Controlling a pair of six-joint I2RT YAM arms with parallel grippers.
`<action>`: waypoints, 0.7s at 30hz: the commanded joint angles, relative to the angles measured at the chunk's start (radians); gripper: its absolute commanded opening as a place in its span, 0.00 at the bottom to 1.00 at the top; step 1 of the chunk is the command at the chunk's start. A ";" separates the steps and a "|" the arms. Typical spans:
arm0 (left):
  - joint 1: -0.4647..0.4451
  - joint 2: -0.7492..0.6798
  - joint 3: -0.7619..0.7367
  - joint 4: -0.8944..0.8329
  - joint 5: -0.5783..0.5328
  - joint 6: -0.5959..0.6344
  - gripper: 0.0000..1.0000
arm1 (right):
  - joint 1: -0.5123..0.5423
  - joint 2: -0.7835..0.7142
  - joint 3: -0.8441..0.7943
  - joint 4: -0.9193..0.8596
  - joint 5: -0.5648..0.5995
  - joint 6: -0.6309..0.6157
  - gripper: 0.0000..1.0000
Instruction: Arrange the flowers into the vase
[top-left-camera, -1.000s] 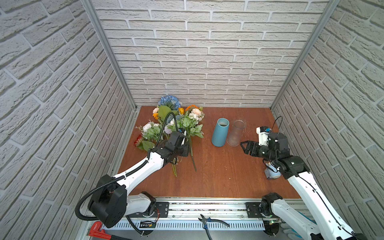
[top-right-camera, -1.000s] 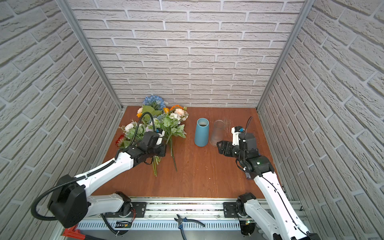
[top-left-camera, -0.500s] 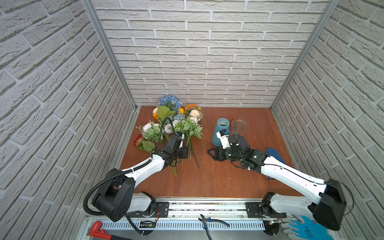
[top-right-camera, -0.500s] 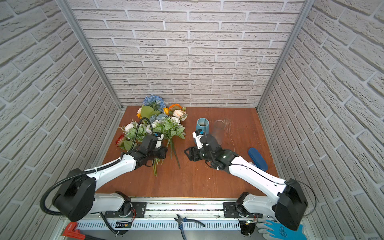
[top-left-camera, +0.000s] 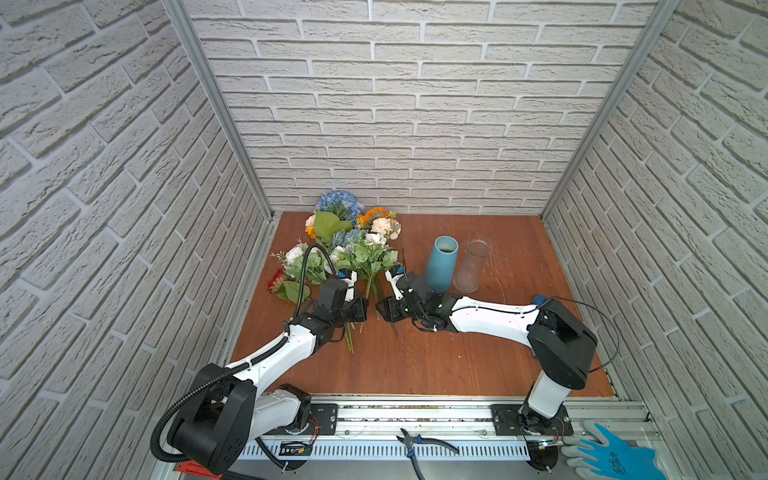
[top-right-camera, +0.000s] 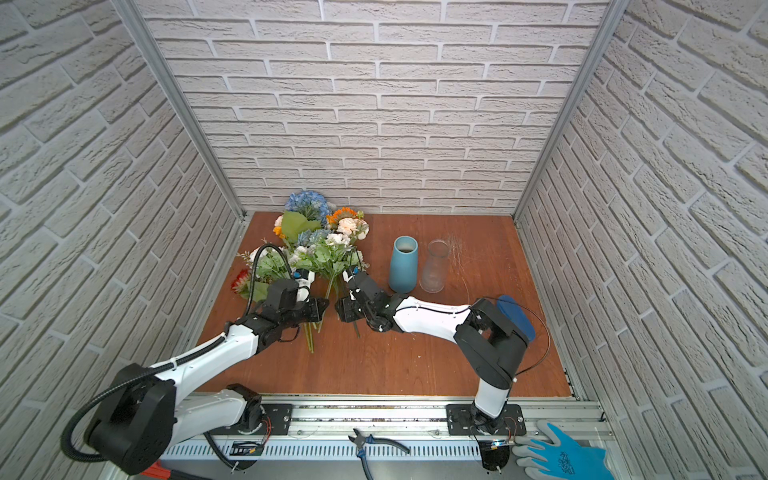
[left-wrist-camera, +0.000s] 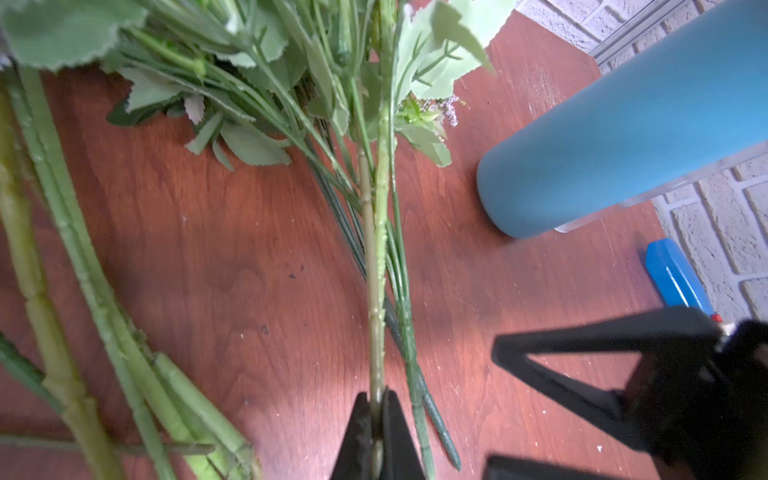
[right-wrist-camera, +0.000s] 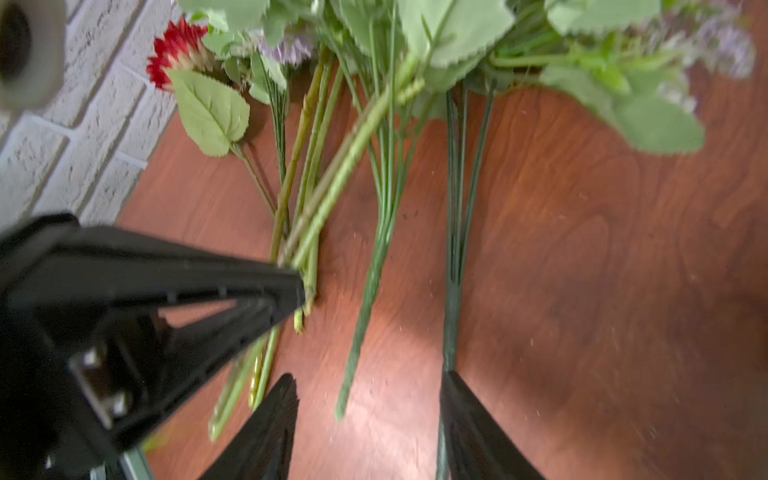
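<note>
Left end effector (left-wrist-camera: 376, 409), clamped on stem (left-wrist-camera: 375, 266) (pale green)

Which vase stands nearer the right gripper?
The blue vase; the clear glass vase stands beside it, on the side away from the right gripper.

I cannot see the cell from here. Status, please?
Left gripper shut on pale stem. Right gripper open, astride dark stem. Blue vase holds no flowers. Loose stems crowd the held one.
</note>
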 joint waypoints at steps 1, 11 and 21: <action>0.009 0.018 -0.030 0.148 0.041 -0.026 0.21 | 0.002 -0.013 0.037 0.084 0.057 0.068 0.54; 0.134 -0.157 -0.074 -0.025 -0.063 -0.076 0.83 | 0.002 0.073 0.130 -0.002 0.177 0.116 0.42; 0.344 -0.243 -0.122 -0.066 -0.013 -0.093 0.82 | -0.004 0.155 0.269 -0.062 0.311 -0.066 0.40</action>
